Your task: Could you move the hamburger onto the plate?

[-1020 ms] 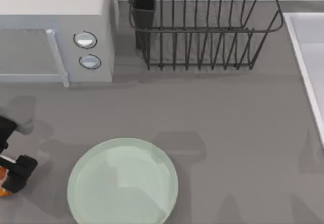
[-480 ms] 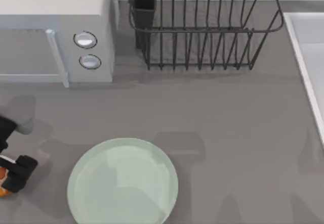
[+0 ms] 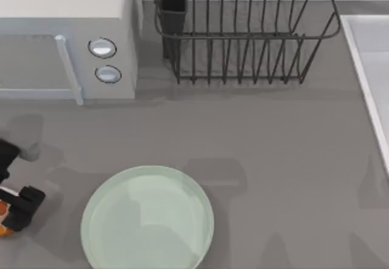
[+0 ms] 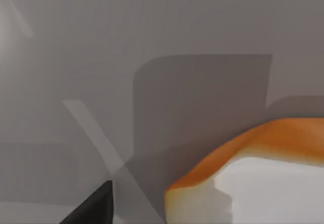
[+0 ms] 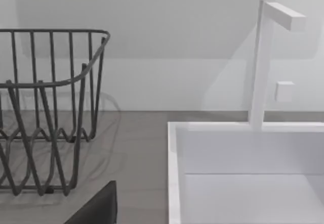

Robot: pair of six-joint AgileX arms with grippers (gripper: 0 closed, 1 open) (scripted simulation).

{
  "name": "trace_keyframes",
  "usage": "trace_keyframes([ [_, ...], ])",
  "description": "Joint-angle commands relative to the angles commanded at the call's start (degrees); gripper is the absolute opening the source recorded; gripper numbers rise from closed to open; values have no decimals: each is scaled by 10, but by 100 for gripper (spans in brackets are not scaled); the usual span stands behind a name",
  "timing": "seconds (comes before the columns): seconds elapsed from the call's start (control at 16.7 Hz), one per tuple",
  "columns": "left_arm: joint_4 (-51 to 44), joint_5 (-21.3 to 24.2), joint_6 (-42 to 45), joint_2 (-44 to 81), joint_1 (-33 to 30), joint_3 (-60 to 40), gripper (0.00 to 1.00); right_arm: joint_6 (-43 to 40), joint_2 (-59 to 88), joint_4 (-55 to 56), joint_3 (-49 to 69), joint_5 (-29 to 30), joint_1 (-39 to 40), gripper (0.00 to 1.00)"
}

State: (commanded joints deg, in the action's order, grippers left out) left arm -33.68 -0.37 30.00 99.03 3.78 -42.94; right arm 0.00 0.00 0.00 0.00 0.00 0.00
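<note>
Your left gripper (image 3: pixel 7 211) sits well left of the plate (image 3: pixel 148 217), down around the hamburger (image 3: pixel 3 219), which lies at its fingertips; likely placed for a grasp, but you cannot tell whether the claw has closed on it

Grey worktop (image 3: pixel 273 135). White microwave (image 3: pixel 67 38), two round dials, far left. Dark wire dish rack (image 3: pixel 243 32), far centre. White sink (image 5: pixel 243 173) with white tap (image 5: pixel 263 62), right edge. Pale wall (image 5: pixel 167 42) behind.
</note>
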Motion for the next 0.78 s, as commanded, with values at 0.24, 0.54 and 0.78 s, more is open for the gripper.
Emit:
trace_keyframes([
  [0.24,0,0,0,0,0,0,0,0,0,0,0,0,0,100],
  [0.54,-87,13,-1,-54,2,-49,0,0,0,0,0,0,0,100],
  [0.78,-203,13,-1,-92,0,-112,0,0,0,0,0,0,0,100],
])
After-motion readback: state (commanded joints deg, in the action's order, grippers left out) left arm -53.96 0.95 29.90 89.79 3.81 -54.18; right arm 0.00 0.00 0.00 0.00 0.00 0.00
